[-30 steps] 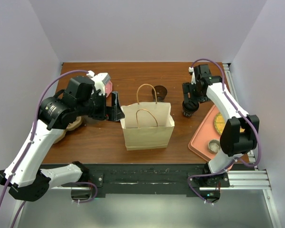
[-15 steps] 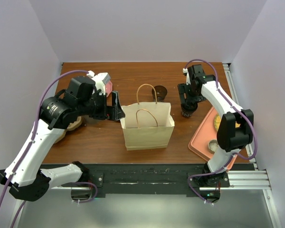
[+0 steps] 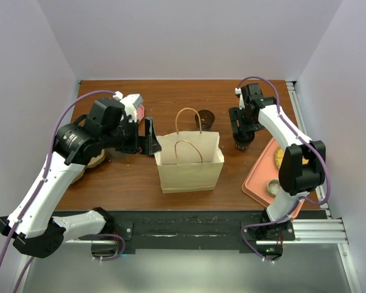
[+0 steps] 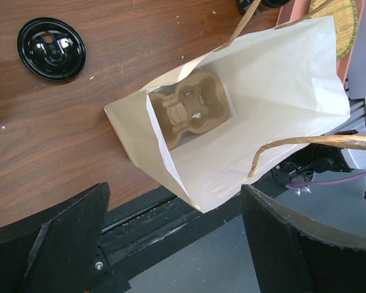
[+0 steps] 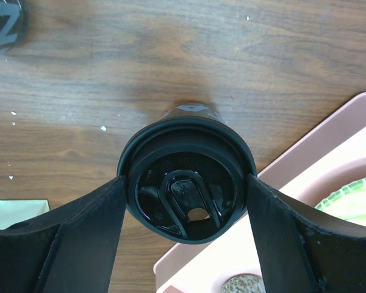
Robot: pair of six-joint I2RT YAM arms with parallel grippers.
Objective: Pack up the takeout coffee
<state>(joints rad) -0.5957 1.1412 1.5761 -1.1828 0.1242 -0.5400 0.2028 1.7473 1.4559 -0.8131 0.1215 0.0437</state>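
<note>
The takeout coffee (image 3: 242, 143), a short dark cup with a round black lid (image 5: 186, 183), stands on the wooden table just left of the pink tray. My right gripper (image 5: 186, 180) comes down over it from above. Its two fingers press against opposite sides of the lid rim, so it is shut on the cup. The paper bag (image 3: 189, 165) stands upright at the table's middle with its mouth open (image 4: 262, 110), and a brown pulp carrier (image 4: 192, 110) lies at its bottom. My left gripper (image 3: 149, 135) hovers wide open at the bag's upper left edge, holding nothing.
A second dark cup stands behind the bag (image 4: 51, 40). The pink tray (image 3: 259, 176) at the right carries a plate and a small round container (image 3: 274, 187). A tan object (image 3: 93, 161) sits under the left arm.
The right arm swung its wrist a little left and settled around the cup, and its fingers closed slightly onto the lid. The left arm and the bag hardly moved.
</note>
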